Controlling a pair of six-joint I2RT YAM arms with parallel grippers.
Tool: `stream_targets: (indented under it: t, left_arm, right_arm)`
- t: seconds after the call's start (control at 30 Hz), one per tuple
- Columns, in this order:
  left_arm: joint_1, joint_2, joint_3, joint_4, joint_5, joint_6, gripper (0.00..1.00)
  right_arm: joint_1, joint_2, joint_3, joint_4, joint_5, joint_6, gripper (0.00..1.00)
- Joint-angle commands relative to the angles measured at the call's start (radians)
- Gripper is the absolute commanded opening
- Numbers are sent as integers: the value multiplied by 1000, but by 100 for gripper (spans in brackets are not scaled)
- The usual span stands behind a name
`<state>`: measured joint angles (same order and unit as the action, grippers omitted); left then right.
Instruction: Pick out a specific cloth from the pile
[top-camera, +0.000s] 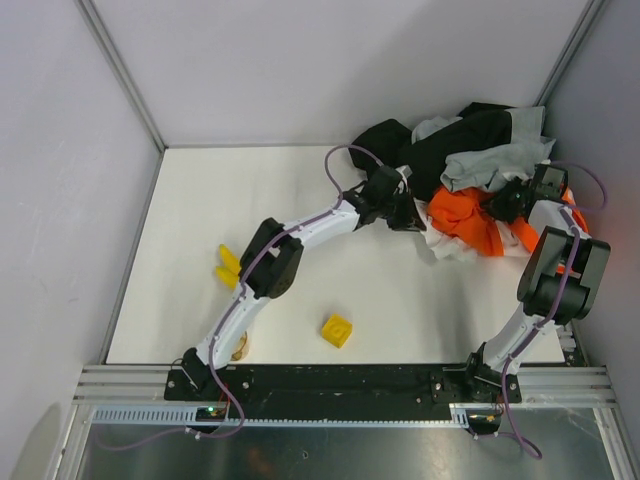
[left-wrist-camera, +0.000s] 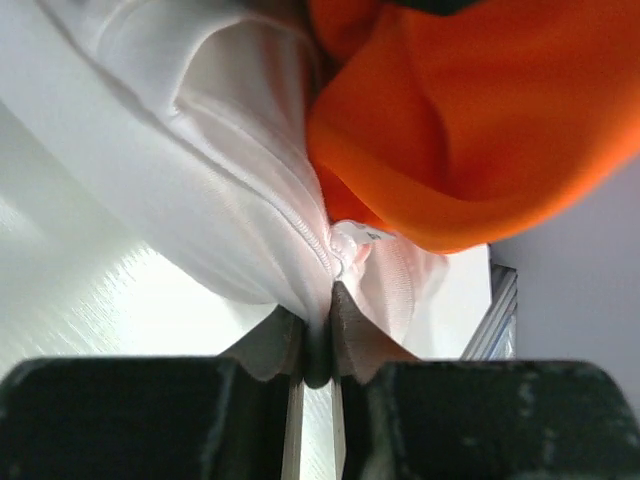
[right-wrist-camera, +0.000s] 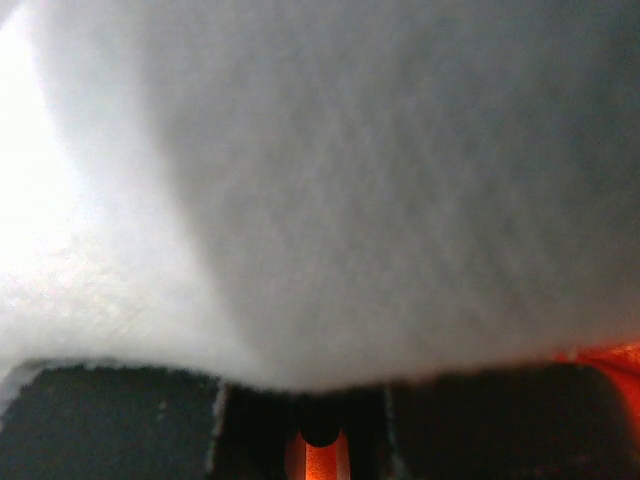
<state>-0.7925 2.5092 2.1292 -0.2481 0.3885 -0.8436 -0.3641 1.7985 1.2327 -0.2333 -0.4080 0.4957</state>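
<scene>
The white cloth (left-wrist-camera: 230, 200) is bunched between my left gripper's (left-wrist-camera: 318, 300) fingers, which are shut on a fold of it. In the top view that gripper (top-camera: 405, 212) is at the left edge of the pile (top-camera: 470, 140), and the white cloth (top-camera: 440, 246) shows under the bright orange garment (top-camera: 470, 215). The orange garment (left-wrist-camera: 470, 120) lies over the white cloth in the left wrist view. My right gripper (top-camera: 505, 200) is pushed into the pile under the light grey sweatshirt (top-camera: 495, 160). Grey fabric (right-wrist-camera: 350, 180) covers its fingertips.
A banana bunch (top-camera: 228, 265) lies at the left of the white table (top-camera: 300, 190), and a yellow block (top-camera: 337, 329) sits near the front. Grey walls close in the table at the back and both sides. The pile fills the back right corner.
</scene>
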Motion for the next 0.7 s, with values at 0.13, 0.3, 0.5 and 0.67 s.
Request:
stream_targets:
  t: [0.13, 0.3, 0.5, 0.67]
  left_arm:
    - [19, -358, -93, 27, -45, 120, 1]
    - [29, -514, -151, 28, -71, 148, 1]
    - [52, -679, -211, 28, -77, 147, 1]
    - [87, -787, -273, 47, -69, 112, 1]
  right_arm:
    - [-1, -59, -62, -189, 37, -31, 0]
    - [-6, -97, -82, -207, 54, -35, 0]
    - [-26, -138, -131, -202, 38, -34, 3]
    - [-55, -195, -206, -158, -14, -30, 12]
